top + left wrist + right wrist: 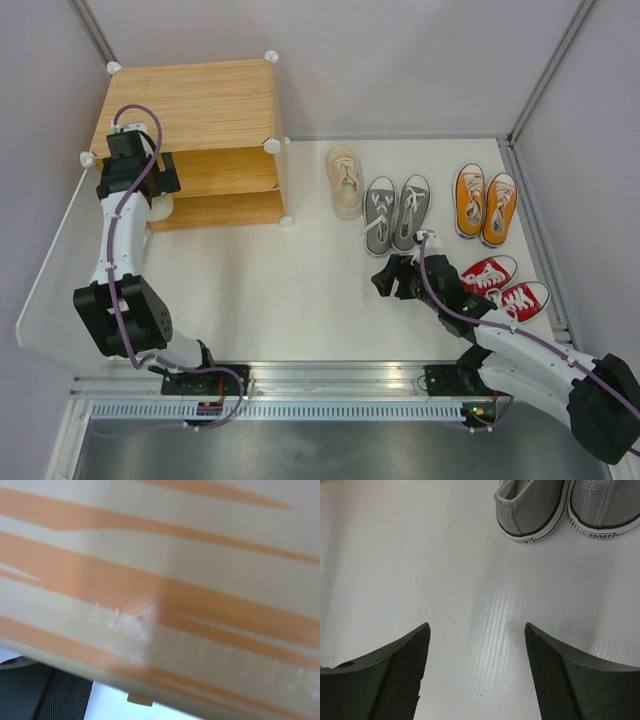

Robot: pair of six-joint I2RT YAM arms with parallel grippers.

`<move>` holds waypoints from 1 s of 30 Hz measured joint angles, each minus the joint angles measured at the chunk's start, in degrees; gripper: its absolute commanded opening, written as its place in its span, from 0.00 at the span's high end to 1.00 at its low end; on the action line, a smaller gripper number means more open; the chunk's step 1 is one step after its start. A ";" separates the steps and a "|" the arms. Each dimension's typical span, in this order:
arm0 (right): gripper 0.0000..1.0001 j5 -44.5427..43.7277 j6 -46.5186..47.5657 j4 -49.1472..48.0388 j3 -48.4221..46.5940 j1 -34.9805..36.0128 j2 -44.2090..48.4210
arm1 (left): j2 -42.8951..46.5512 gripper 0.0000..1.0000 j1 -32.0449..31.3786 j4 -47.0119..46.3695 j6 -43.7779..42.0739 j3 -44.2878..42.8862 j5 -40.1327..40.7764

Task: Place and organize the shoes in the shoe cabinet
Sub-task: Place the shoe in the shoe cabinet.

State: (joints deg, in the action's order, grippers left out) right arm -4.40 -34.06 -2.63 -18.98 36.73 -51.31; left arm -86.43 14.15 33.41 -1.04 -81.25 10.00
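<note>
The shoe cabinet (pixel 200 105) stands at the far left, its two compartments facing me. My left gripper (pixel 160 185) is at the left end of its middle shelf. Its wrist view is filled by a wood panel (pixel 160 580), with one dark finger (pixel 30 690) at the bottom corner and nothing seen held. A single cream shoe (pixel 346 182), a grey pair (pixel 396 213), an orange pair (pixel 485 203) and a red pair (pixel 505 285) lie on the table to the right. My right gripper (pixel 388 278) (pixel 476 626) hovers open over bare table, just short of the grey heels (pixel 535 510).
A pale thing (pixel 160 210) that I cannot identify sits under the left gripper at the lower compartment's left end. The white table (pixel 280 290) ends at a metal rail in front and at frame posts on the right.
</note>
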 measured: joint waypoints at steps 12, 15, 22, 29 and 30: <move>0.20 0.09 0.00 0.00 0.44 0.00 0.26 | -0.42 0.00 -0.02 -1.57 1.99 0.79 -1.33; 0.20 0.11 0.00 0.00 0.48 0.00 0.26 | -0.35 0.00 -0.02 -4.15 2.29 2.19 -1.20; 0.20 0.11 0.00 0.02 0.48 0.00 0.26 | 2.40 0.00 -0.02 -14.43 2.45 9.86 0.28; 0.20 0.11 0.00 0.02 0.48 0.00 0.26 | 2.78 0.00 -0.02 -18.51 2.49 12.02 0.72; 0.20 0.11 0.00 0.00 0.48 0.00 0.26 | 2.73 0.00 -0.02 -18.51 2.49 12.15 0.72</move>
State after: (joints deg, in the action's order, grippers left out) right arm -4.29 -34.06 -2.63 -18.50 36.73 -51.05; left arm -83.70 14.13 14.90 1.45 -69.10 10.72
